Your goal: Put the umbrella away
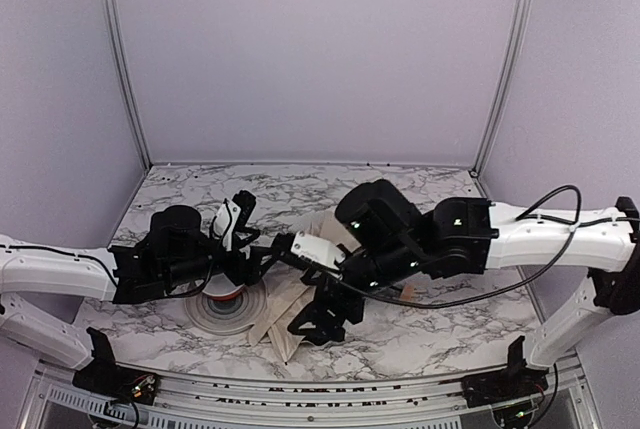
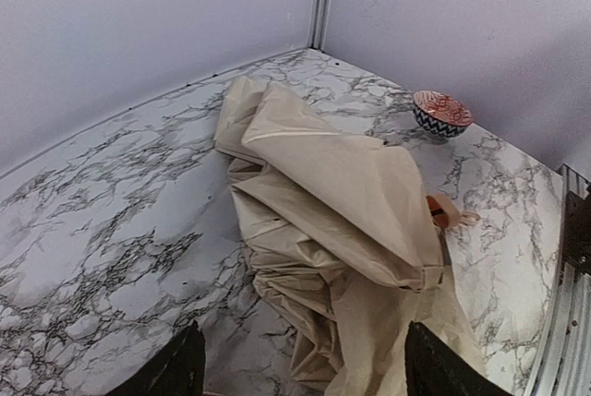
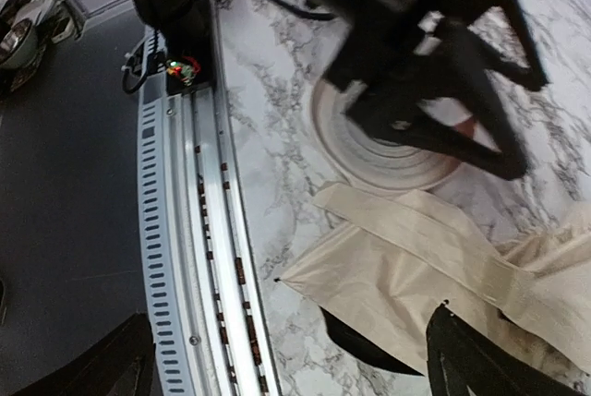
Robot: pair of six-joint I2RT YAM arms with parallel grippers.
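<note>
Marble table [image 1: 430, 339] | umbrella [image 2: 342, 193] heaped centre | ribbed dish [image 1: 215, 319] beside | patterned bowl [image 2: 441, 113] apart

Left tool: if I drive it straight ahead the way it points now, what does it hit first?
The left tool would most likely meet the umbrella fabric heaped right ahead; exact gap unclear.

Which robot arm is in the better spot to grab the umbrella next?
Probably right. The right tool is open well above the umbrella fabric, so it likely needs to come down a good way and close. The left tool is open too, but most of the bundle lies ahead of it.
</note>
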